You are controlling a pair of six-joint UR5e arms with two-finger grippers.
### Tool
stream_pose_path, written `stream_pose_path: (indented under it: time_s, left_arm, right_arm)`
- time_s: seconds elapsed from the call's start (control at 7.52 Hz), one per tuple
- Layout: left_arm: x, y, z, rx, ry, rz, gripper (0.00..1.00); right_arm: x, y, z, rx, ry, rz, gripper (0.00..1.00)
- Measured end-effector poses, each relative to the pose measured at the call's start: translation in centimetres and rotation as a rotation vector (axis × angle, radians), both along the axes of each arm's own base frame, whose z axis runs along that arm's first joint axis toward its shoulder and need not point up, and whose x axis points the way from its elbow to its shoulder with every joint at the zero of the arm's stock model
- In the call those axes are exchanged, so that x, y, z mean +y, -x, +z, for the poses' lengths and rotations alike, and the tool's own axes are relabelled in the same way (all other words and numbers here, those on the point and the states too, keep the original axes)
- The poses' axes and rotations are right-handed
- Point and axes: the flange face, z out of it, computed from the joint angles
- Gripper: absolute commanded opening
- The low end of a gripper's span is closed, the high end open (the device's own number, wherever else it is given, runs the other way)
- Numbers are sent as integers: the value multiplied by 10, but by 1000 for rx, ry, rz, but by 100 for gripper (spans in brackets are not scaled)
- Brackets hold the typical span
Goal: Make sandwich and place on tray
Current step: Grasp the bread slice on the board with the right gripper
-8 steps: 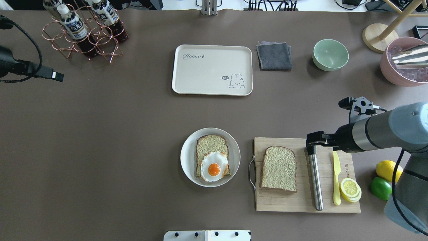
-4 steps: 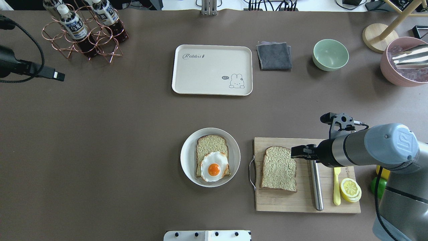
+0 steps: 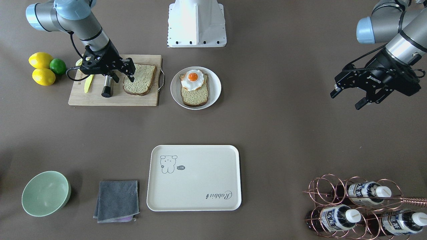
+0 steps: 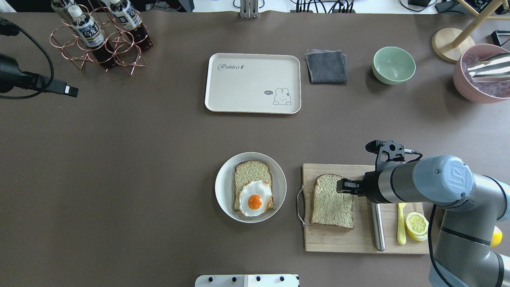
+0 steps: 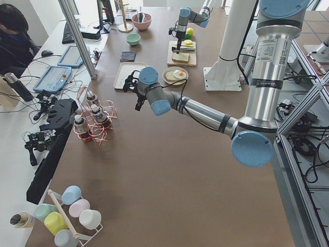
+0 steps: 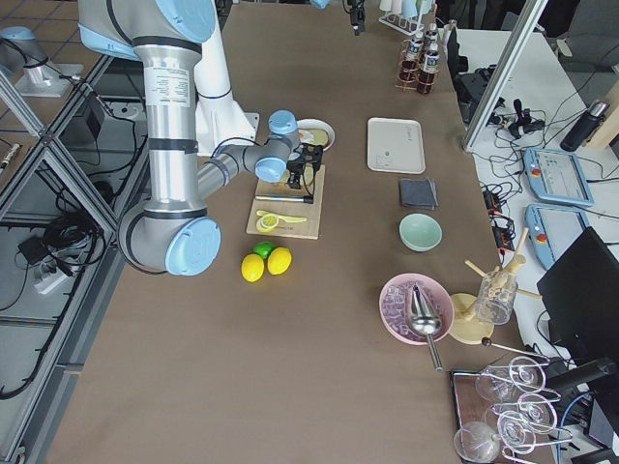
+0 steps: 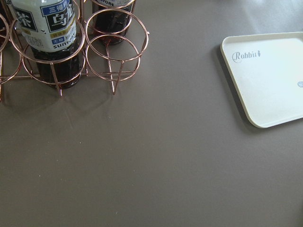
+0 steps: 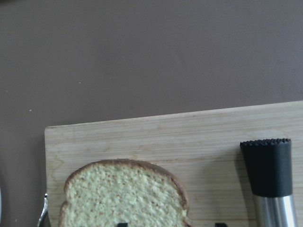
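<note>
Wholegrain bread, in two pieces not yet joined, is what we find. One loose slice (image 4: 332, 201) lies flat on the wooden cutting board (image 4: 358, 241). The lower slice (image 4: 252, 172) sits on the round white plate (image 4: 221, 187) just beside the board, with the fried egg (image 4: 255, 199) on its end nearer the robot. The tray (image 4: 247, 85) stands well apart across the table, with nothing on it.

The right gripper (image 3: 124, 74) hangs over the board at the loose slice's edge nearest the steel tool (image 4: 377, 229), its fingers spread and holding nothing. The wrist view shows the two tips parted, one over the slice and one over the bare board beside it, but we cannot say for certain whether they touch the slice. The left gripper (image 3: 347, 99) is likewise parted and empty, off towards the bottle rack (image 4: 99, 44).

We judge the loose slice light, thin and somewhat pliant, likely to sag if lifted by one corner. The crust looks the firmer part, so a hold across two opposite crust edges seems soundest. The egg looks smooth and may slide once the slice is laid on it or the plate is carried.

Room at the slice is tight. The steel tool lies just beside one long edge, and the board's wire handle (image 4: 299, 207) stands between the slice and the plate. From plate to tray the way looks open, with only a grey cloth (image 4: 326, 65) just beside the tray.
</note>
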Motion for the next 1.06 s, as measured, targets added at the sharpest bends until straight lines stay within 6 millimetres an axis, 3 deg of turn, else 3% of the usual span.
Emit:
stream_pose_path:
  time_s: [0.53, 0.66, 0.8, 1.06]
  left_arm:
    - [0, -4, 1, -5, -2, 0, 99]
    - [1, -5, 1, -6, -3, 0, 99]
    - [1, -6, 1, -6, -3, 0, 99]
    - [0, -7, -1, -5, -7, 2, 99]
  right_arm:
    - [-5, 8, 7, -3, -11, -7, 53]
    - [-6, 9, 11, -7, -15, -6, 39]
    - [-7, 9, 13, -9, -16, -5, 5]
    - [-11, 6, 13, -13, -16, 4, 0]
